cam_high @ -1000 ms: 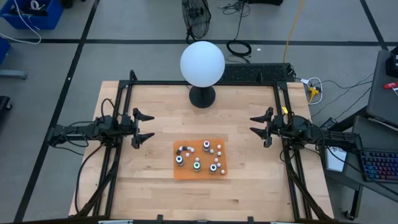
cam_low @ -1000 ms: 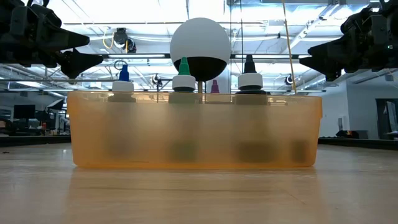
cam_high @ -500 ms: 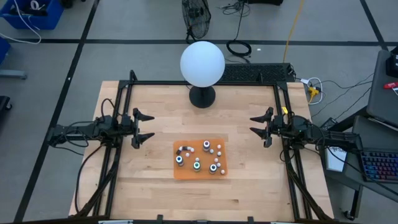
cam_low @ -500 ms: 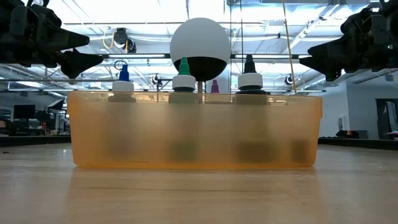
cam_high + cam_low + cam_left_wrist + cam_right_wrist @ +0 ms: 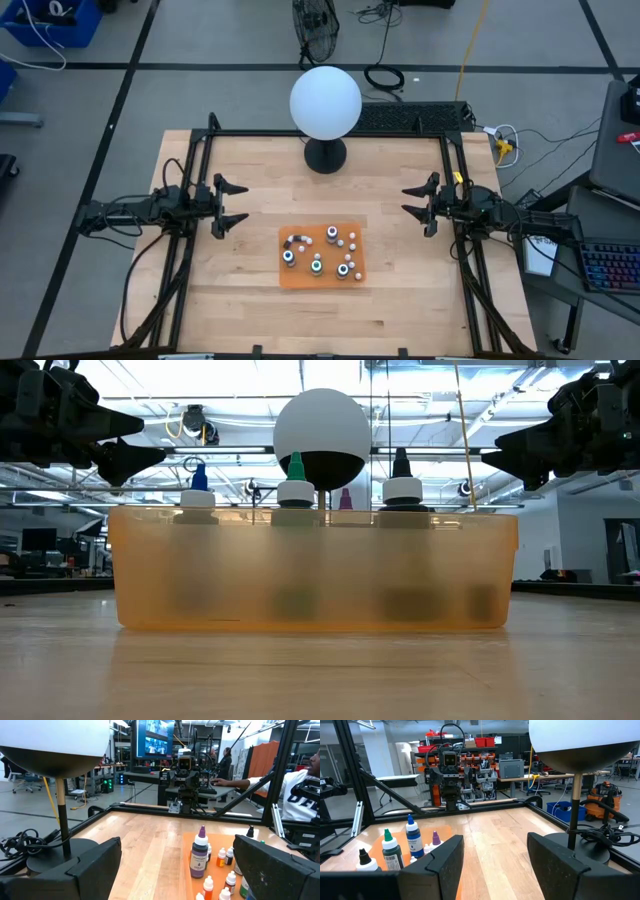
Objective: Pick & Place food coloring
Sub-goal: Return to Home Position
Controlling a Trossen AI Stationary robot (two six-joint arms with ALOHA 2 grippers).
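The food coloring bottles (image 5: 322, 253) stand upright in a shallow orange tray (image 5: 296, 276) at the table's middle, toward the near edge. The low view shows blue (image 5: 199, 485), green (image 5: 295, 477) and black (image 5: 402, 477) tips above the tray wall (image 5: 312, 575). A purple bottle (image 5: 200, 858) shows in the left wrist view, a blue one (image 5: 412, 838) in the right wrist view. My left gripper (image 5: 232, 205) hovers open at the left side, pointing level at the table's middle. My right gripper (image 5: 415, 202) hovers open at the right side, facing it. Both are well clear of the tray.
A big white globe (image 5: 325, 102) on a black base (image 5: 325, 156) stands at the table's far middle. Black frame rails (image 5: 200, 150) run along the left, right and far edges. Bare wood lies between each gripper and the tray. A person (image 5: 300, 785) sits beyond the table's right side.
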